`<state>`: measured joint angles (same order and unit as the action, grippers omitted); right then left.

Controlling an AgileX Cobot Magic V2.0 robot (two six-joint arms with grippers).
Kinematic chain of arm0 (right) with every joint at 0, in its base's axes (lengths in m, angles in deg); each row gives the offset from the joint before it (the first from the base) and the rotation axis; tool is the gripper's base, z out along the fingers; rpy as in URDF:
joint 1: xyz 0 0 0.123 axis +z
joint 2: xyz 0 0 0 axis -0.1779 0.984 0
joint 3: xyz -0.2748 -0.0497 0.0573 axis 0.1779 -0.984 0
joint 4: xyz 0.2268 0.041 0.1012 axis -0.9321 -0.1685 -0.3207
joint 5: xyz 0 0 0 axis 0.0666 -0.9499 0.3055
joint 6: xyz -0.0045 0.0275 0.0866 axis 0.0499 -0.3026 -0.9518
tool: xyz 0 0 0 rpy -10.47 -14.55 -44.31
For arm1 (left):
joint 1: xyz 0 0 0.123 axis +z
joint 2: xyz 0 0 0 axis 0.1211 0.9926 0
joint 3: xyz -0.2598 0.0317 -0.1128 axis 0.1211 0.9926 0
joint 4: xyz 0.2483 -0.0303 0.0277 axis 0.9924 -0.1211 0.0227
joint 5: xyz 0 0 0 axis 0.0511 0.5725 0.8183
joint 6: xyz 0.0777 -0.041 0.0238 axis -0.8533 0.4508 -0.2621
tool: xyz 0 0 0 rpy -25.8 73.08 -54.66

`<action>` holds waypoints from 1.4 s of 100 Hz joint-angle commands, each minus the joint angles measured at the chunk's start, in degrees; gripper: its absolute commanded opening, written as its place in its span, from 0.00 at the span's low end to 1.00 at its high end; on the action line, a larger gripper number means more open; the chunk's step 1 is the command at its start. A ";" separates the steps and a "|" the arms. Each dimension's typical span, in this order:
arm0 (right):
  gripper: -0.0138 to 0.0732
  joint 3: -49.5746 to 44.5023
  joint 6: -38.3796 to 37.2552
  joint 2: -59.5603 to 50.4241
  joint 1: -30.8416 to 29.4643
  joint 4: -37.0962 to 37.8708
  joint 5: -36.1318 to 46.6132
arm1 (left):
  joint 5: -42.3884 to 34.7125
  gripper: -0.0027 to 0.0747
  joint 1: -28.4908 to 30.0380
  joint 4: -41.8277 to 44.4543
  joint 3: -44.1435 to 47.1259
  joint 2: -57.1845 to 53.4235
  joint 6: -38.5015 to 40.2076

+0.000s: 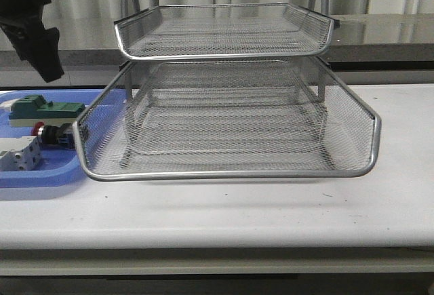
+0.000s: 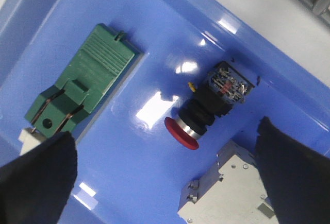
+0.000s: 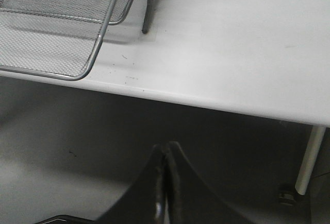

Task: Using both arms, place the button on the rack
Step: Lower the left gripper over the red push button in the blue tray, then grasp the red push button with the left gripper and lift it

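Observation:
The button (image 2: 202,117), with red cap, silver collar and black body, lies on its side in the blue tray (image 2: 154,28); in the front view it (image 1: 49,133) lies left of the rack. The silver wire-mesh rack (image 1: 227,91) stands mid-table, its lower tray pulled out towards me. My left gripper (image 2: 167,147) is open above the tray, its fingers (image 2: 41,172) wide apart, the button just beyond the gap between them. The left arm (image 1: 30,27) hangs at the upper left. My right gripper (image 3: 166,154) is shut and empty, off the table's front edge, below the rack's corner (image 3: 77,33).
A green block (image 2: 82,82) and a white-grey block (image 2: 227,188) lie in the blue tray beside the button. The white table (image 1: 271,213) has its front edge near the rack's pulled-out tray. A table leg (image 3: 308,154) shows in the right wrist view.

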<state>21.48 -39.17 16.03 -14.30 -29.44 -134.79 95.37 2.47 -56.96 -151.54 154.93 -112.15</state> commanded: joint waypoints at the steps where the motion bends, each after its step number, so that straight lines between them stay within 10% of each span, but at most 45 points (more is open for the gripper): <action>1: 0.08 1.88 0.08 0.61 -0.31 -0.43 3.27 | 1.79 0.89 -0.88 -0.74 -2.15 -1.76 -2.65; 115: 0.08 1.88 0.08 0.61 -0.31 -0.43 3.27 | -1.85 0.88 -2.86 -0.77 -2.15 9.38 -5.66; 140: 0.08 1.88 0.08 0.61 -0.31 -0.43 3.27 | -1.85 0.53 -2.86 -0.77 -2.15 9.38 -5.66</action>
<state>21.48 -39.17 16.03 -14.30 -29.44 -134.79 94.00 -0.10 -56.96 -152.01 167.95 -117.73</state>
